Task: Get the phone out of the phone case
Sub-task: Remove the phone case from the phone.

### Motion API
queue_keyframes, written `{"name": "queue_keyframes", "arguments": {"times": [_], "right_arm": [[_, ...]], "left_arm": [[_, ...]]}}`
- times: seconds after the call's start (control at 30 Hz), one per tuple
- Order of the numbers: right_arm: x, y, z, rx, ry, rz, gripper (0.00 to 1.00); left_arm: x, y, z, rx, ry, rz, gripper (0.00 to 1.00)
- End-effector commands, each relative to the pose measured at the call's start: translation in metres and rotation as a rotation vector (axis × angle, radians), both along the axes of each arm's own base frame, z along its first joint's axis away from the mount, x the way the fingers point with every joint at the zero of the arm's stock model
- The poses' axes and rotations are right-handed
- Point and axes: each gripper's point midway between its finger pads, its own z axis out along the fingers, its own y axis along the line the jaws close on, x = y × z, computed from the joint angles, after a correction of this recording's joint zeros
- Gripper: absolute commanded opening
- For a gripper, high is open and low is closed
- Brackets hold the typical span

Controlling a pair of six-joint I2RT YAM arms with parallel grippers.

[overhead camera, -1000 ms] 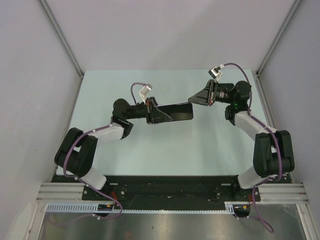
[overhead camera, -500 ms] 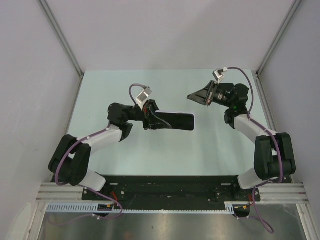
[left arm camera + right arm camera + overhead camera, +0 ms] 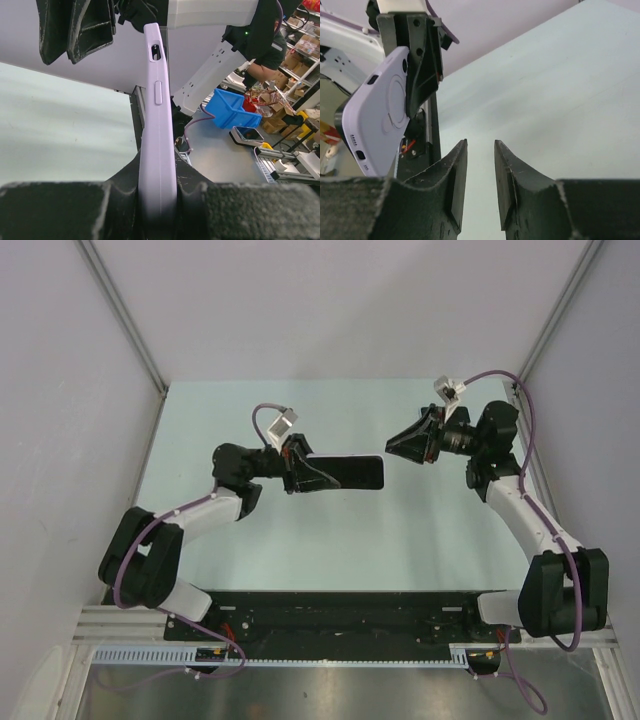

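The phone, its dark screen [image 3: 350, 472] facing up in the top view, sits inside the lilac phone case [image 3: 157, 125]. It is held tilted above the pale green table [image 3: 300, 540]. My left gripper [image 3: 157, 175] is shut on the case's near end, one finger on each face. The case's back and bottom edge [image 3: 375, 120] show at the left of the right wrist view. My right gripper [image 3: 481, 150] hangs just off the phone's free end [image 3: 380, 472]; its jaws stand a little apart with nothing between them and touch nothing.
Grey enclosure walls and aluminium posts [image 3: 125, 320] ring the table. The arm bases sit on a black rail [image 3: 340, 610] at the near edge. Beyond the table, the left wrist view shows a blue bin [image 3: 230, 107] and a workbench.
My right gripper turned beside the phone's end, and its jaws parted slightly. My left gripper, still shut on the case, turned the phone and raised it a little.
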Motion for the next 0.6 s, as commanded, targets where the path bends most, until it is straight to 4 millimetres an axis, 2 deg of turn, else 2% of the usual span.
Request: {"name": "queue_keyframes", "arguments": {"times": [0.0,0.13,0.37,0.57], "right_arm": [[-0.007,0.0,-0.019,-0.137,-0.136,0.064,0.33],[-0.021,0.004,-0.027,-0.17,-0.158,0.139,0.34],[-0.049,0.004,-0.009,-0.117,-0.186,0.249,0.42],[-0.042,-0.001,0.007,-0.088,-0.159,0.232,0.42]], "left_arm": [[-0.011,0.01,0.051,-0.213,-0.333,0.041,0.0],[-0.006,0.01,0.05,-0.214,-0.308,0.052,0.0],[0.011,0.012,0.041,-0.206,-0.261,0.092,0.0],[0.018,0.011,0.035,-0.198,-0.244,0.106,0.0]]}}
